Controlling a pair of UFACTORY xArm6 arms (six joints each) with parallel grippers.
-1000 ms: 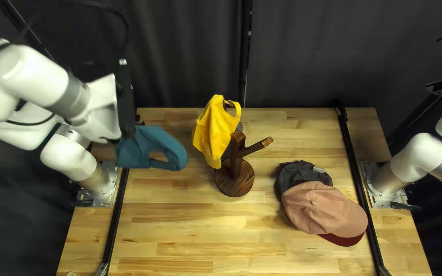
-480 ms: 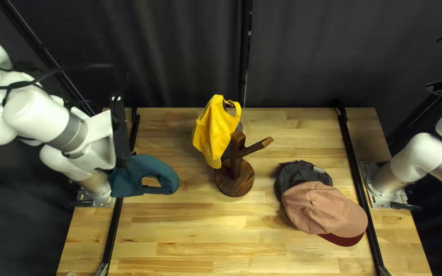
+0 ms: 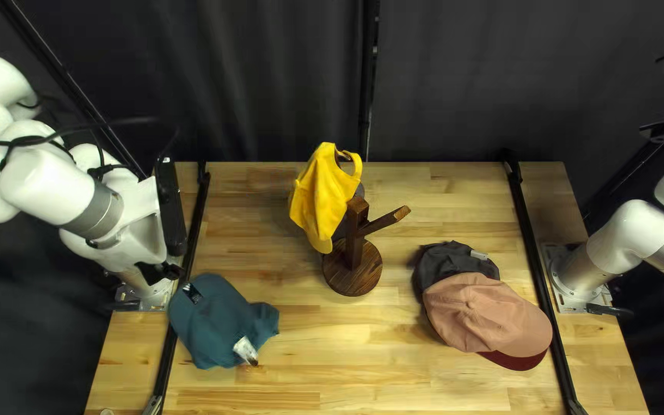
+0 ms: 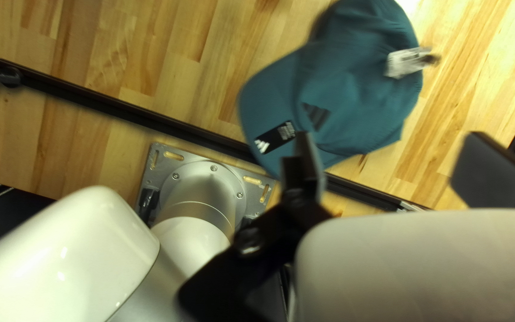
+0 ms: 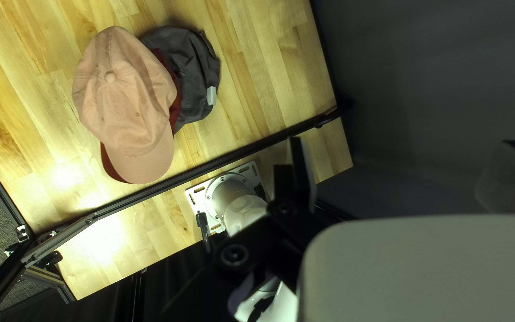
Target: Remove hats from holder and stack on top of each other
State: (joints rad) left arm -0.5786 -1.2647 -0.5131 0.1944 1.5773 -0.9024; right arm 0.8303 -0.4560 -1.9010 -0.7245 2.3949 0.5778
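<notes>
Looking down in the top left view: finding a teal hat [image 3: 219, 328] crumpled on the table [image 3: 332, 374] at the near left, touched by nothing, with a pale tag [image 3: 245, 349] at its near right edge. Noting the left arm [image 3: 72, 202] bent over its base plate [image 3: 142, 297], with the wrist just far and left of that hat. Seeing a yellow hat [image 3: 320, 196] hung on the wooden holder [image 3: 355, 253] at the table's middle, with one bare peg angled up to the right. Finding, right of the holder, a pink hat [image 3: 482, 314] lying crown up over a grey hat [image 3: 447, 262], with the grey one poking out on the far side and a dark red rim under the pink hat's near edge. Possibly a brim's underside, possibly another hat; hard to tell.

Turning to the left wrist view: finding the left claw [image 4: 391, 143] released, with fingers spread wide and gripping nothing. Seeing the teal hat ahead of it, apart from both fingers, with one edge over the black rail [image 4: 105, 105] beside the base plate.

Turning to the right wrist view: finding the right claw [image 5: 403, 147] released as well, wide and empty, hanging high over the table's right edge. Seeing the pink-over-grey pile well apart from it, on the table.
</notes>
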